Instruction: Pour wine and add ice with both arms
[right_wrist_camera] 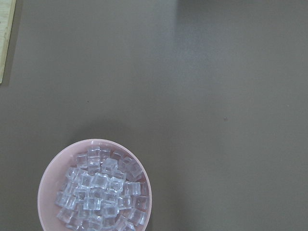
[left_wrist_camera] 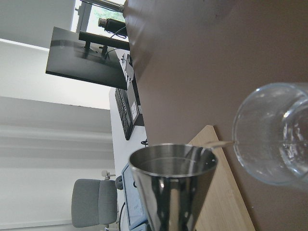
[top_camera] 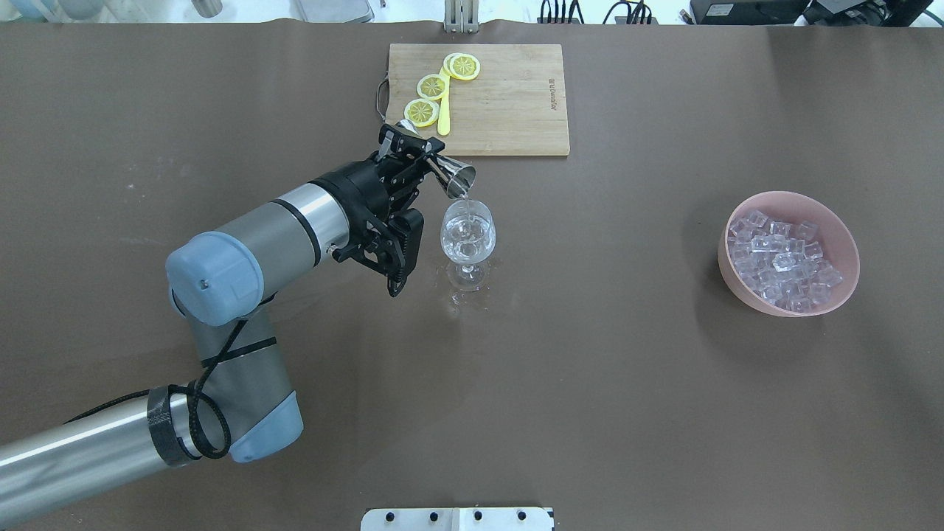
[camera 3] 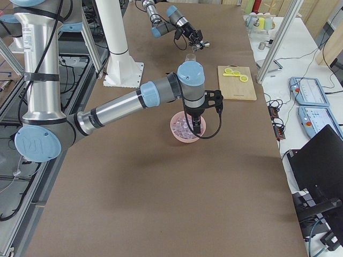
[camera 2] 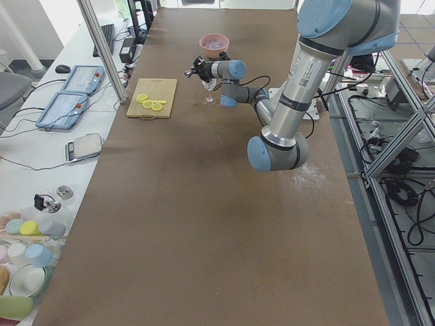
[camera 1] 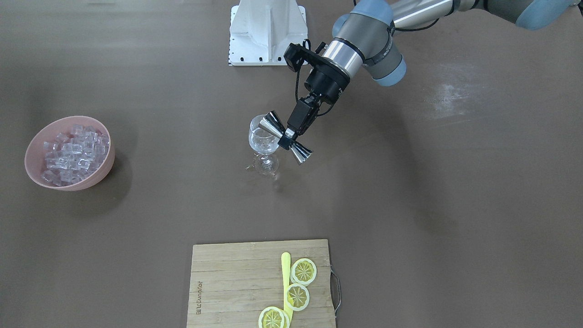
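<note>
My left gripper (camera 1: pixel 287 136) is shut on the waist of a steel double-ended jigger (camera 1: pixel 272 124). It holds the jigger tilted over the rim of a clear stemmed glass (camera 1: pixel 263 142) that stands upright mid-table. In the overhead view the gripper (top_camera: pixel 426 156) tips the jigger (top_camera: pixel 459 177) over the glass (top_camera: pixel 467 237). In the left wrist view a thin stream of clear wine (left_wrist_camera: pixel 224 143) runs from the jigger's lip (left_wrist_camera: pixel 173 163) into the glass (left_wrist_camera: pixel 274 139). The ice (top_camera: pixel 780 258) fills a pink bowl (top_camera: pixel 793 198). My right gripper (camera 3: pixel 196 126) hangs over that bowl (camera 3: pixel 177 128); I cannot tell whether it is open or shut.
A wooden cutting board (top_camera: pixel 509 96) with three lemon slices (top_camera: pixel 433 85) and a yellow utensil (top_camera: pixel 443 118) lies at the far edge, just beyond the jigger. The white pedestal (camera 1: pixel 268 32) stands at the robot's side. The right wrist view looks straight down on the ice (right_wrist_camera: pixel 103 192).
</note>
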Available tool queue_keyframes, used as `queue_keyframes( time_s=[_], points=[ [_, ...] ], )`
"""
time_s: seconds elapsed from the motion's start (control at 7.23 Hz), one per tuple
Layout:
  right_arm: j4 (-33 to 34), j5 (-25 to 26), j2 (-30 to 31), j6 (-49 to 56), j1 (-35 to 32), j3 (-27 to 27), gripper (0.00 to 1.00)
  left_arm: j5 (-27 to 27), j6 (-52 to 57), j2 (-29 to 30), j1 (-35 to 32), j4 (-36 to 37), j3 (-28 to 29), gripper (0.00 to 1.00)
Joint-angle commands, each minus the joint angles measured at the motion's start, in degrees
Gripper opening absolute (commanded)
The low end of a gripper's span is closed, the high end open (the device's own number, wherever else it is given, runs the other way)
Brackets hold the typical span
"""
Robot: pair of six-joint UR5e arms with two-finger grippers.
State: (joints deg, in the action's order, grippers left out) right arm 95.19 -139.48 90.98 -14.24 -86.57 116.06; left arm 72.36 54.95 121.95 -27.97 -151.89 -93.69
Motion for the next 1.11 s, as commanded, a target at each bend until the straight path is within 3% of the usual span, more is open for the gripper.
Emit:
queue_keyframes(
  time_s=[0.0, 0.69, 0.97],
  points=[
    [0.0, -0.09, -0.01, 0.0, 0.0, 0.05, 1.0, -1.85, 2.69, 0.3, 0.02, 0.98, 0.0, 0.0],
    [0.09, -0.26, -0.01, 0.0, 0.0, 0.4, 1.0, -3.8, 11.74, 1.89, -0.07, 5.03, -0.44, 0.0],
    [0.09, -0.26, 0.08, -0.09, 0.0, 0.49, 1.0, -3.8, 9.49, 2.15, -0.07, 4.59, -0.7, 0.0]
  ],
)
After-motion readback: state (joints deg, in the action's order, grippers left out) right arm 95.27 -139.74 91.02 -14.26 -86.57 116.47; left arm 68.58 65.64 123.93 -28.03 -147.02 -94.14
